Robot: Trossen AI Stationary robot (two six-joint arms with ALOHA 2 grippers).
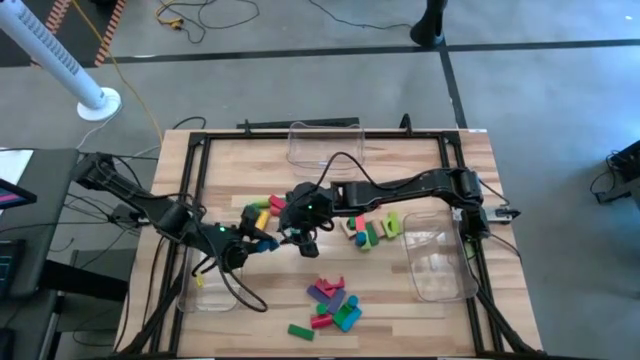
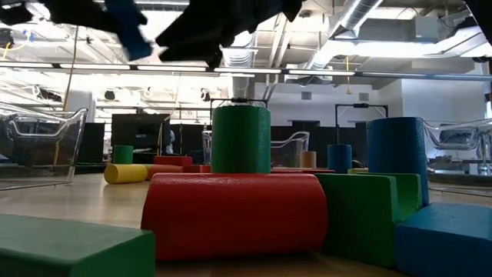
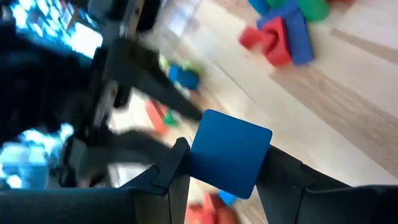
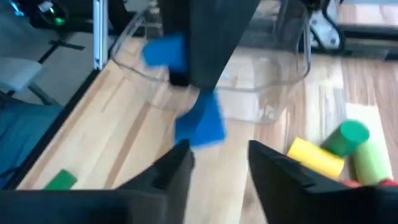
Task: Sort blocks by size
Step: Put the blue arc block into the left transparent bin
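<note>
A: the block (image 3: 230,152) in the left gripper (image 3: 221,180) is plain blue, fingers are black.

B: yep. Low view up front: red block (image 2: 234,215), dark green cylinder (image 2: 241,138), blue cylinder (image 2: 397,158), yellow one (image 2: 127,173) further back. Table (image 1: 400,310) is light striped wood.

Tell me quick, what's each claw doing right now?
Left gripper: closed on a blue block.
Right gripper: open, holding nothing.

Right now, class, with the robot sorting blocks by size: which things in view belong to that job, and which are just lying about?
Belong to the job:
- blue block, held in the left gripper
- loose blocks on the table
- clear bins
- right gripper, open

Lying about:
- floor cables
- white ribbed post
</note>
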